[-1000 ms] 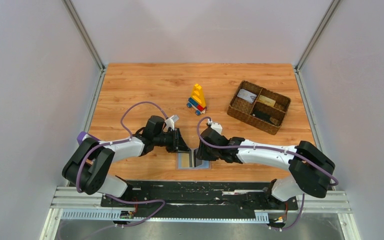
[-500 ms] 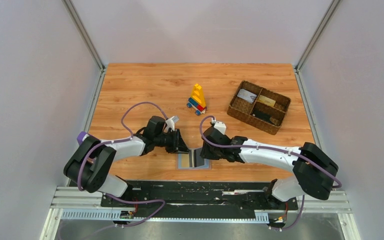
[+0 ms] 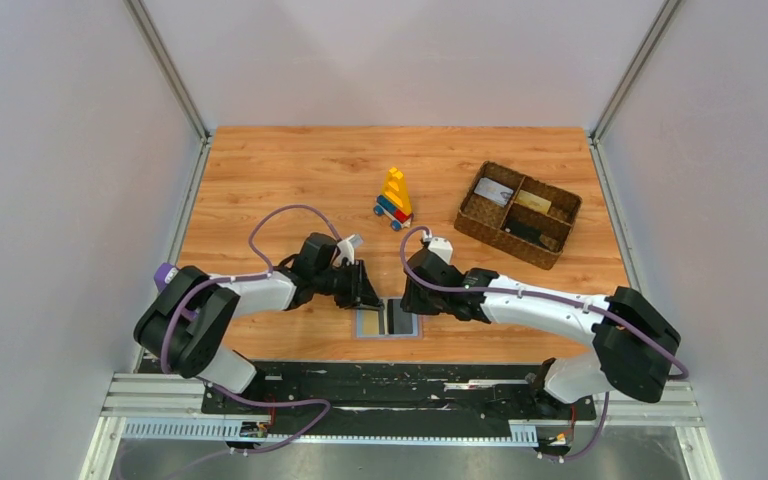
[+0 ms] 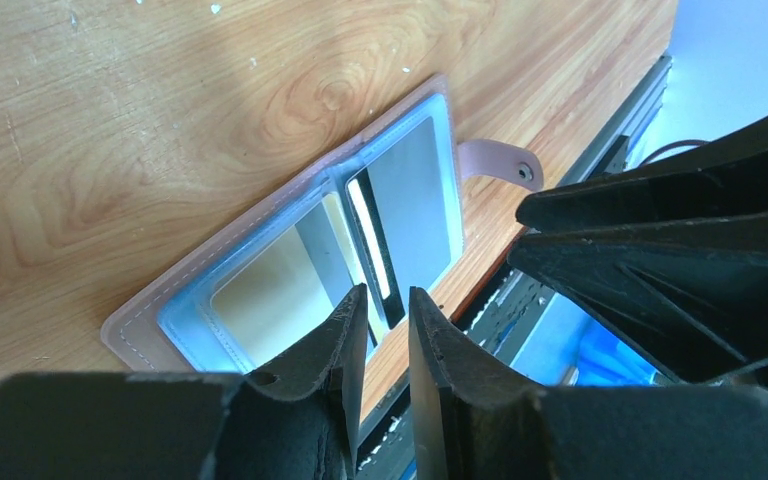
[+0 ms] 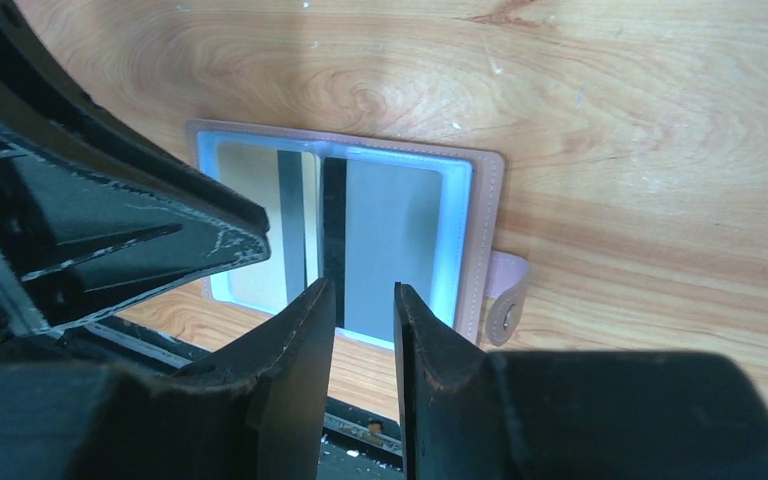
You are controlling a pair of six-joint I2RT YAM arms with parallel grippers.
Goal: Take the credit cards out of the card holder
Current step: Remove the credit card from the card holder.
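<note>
The light-blue card holder (image 3: 388,320) lies opened flat by the table's near edge, its pinkish tab (image 5: 505,290) at one side. Behind its clear pockets one panel shows a tan card (image 5: 250,225) with a grey stripe, the other a grey card (image 5: 390,240) with a black stripe. My left gripper (image 4: 388,292) hovers just above the holder (image 4: 290,250), its jaws a narrow gap apart and empty. Facing it from the right, my right gripper (image 5: 365,287) also stands slightly open over the holder's right part, holding nothing. Three more credit cards lie in the basket: greyish-white (image 3: 495,191), tan-gold (image 3: 533,201), black (image 3: 525,231).
A brown woven compartment basket (image 3: 465,215) stands at the back right. A yellow, red and blue block toy (image 3: 395,197) stands mid-table behind the grippers. The black mounting rail (image 3: 400,385) runs just past the holder's near edge. Walls enclose the table's sides.
My right gripper has drawn back a little from over the holder, uncovering more of it. The holder itself has stayed in place.
</note>
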